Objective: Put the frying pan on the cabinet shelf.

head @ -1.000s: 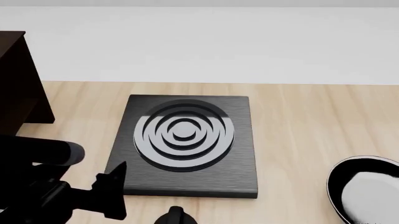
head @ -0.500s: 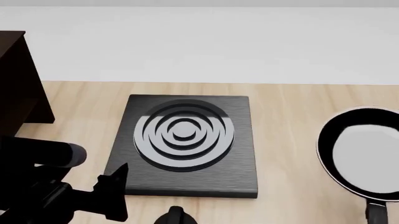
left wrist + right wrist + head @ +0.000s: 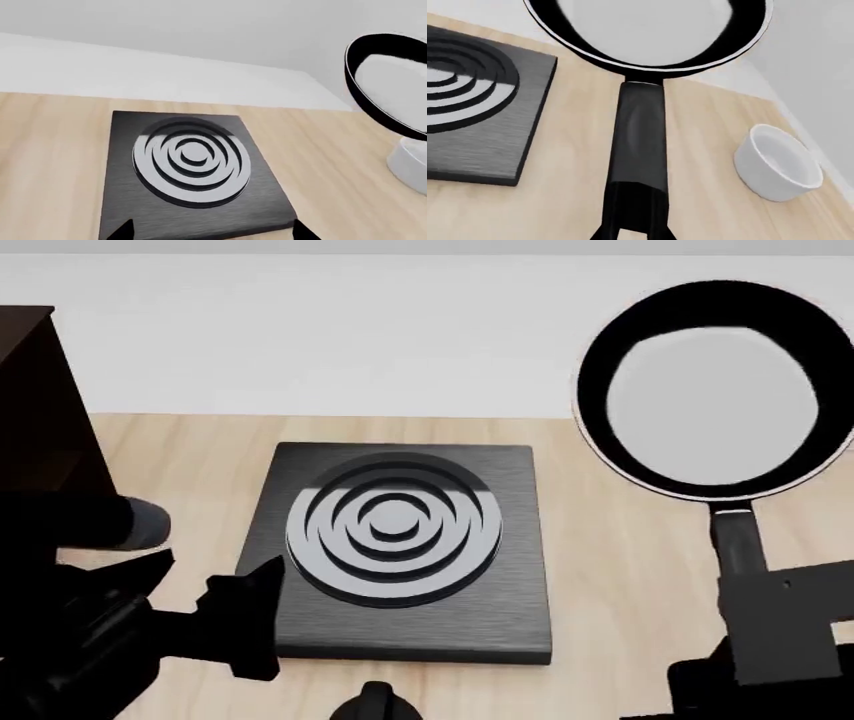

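Note:
The frying pan [image 3: 707, 390], black with a pale grey inside, hangs in the air over the right side of the wooden table, its handle [image 3: 737, 540] pointing down toward me. My right gripper [image 3: 781, 625] is shut on the handle's end. In the right wrist view the pan [image 3: 647, 30] and its handle [image 3: 639, 145] run straight out from the right gripper [image 3: 634, 231]. The pan also shows in the left wrist view [image 3: 393, 80]. The dark brown cabinet [image 3: 40, 420] stands at the far left edge. My left gripper [image 3: 260, 625] is open and empty by the burner plate's near left corner.
A square black burner plate [image 3: 400, 550] with concentric rings lies mid-table, with a black knob [image 3: 378, 702] at its near side. A white round cup [image 3: 777, 162] stands on the table right of the pan. A white wall runs behind the table.
The pan has risen from the lower right to the upper right of the head view, and the right gripper on its handle has come into view. The left gripper has shifted slightly.

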Controlling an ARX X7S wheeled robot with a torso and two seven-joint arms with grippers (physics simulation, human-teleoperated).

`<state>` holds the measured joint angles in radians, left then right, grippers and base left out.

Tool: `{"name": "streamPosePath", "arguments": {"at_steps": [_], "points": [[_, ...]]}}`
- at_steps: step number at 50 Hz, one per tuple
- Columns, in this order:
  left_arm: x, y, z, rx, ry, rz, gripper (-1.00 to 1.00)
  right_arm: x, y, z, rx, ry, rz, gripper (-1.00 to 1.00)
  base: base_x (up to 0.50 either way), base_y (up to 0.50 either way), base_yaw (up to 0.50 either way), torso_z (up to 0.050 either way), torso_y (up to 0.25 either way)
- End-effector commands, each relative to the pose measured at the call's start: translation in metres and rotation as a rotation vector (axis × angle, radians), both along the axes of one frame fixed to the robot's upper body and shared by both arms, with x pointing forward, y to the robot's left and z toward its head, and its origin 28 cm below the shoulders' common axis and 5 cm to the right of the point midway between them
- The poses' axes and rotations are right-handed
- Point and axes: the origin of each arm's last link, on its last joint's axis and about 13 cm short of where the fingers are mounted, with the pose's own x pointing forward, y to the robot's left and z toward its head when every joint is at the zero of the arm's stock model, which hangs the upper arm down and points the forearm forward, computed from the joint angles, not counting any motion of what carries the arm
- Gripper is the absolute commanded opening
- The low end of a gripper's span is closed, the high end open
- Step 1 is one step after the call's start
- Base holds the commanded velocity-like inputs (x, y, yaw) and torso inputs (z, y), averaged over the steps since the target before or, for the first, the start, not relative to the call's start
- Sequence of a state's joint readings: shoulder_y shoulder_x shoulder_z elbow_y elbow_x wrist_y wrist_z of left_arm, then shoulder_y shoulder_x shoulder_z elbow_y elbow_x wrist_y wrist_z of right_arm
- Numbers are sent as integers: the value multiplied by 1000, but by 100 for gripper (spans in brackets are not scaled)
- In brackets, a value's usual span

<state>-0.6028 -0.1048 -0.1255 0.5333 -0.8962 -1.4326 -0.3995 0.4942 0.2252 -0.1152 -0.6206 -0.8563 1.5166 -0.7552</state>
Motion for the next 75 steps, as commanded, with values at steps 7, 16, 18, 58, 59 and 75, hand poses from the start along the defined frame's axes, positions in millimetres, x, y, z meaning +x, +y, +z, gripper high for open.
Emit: {"name": "streamPosePath", "arguments": {"at_steps": [7,16,18,58,59,75], "points": [[-7,-9,12,-196,-5,-56,100,5,35,75,-190,-224,198,-100,0,8,-5,2,0],[-5,-14,28,-303,-21,-117,100,5,48,86,-183,-314,284,-100,0,8,-6,0,0],[-8,-13,29,-409,59,-125,100,3,53,88,-204,-380,325,-100,0,4,-6,0,0],[-29,-20,50,-591,136,-229,100,1,88,29,-27,-491,683,-100,0,5,-7,1,0],[-29,-20,50,-595,138,-230,100,0,89,30,-28,-494,686,-100,0,0,0,0,0],[-33,-22,56,-617,129,-240,100,-6,92,29,-21,-500,710,-100,0,5,-8,1,0]]}}
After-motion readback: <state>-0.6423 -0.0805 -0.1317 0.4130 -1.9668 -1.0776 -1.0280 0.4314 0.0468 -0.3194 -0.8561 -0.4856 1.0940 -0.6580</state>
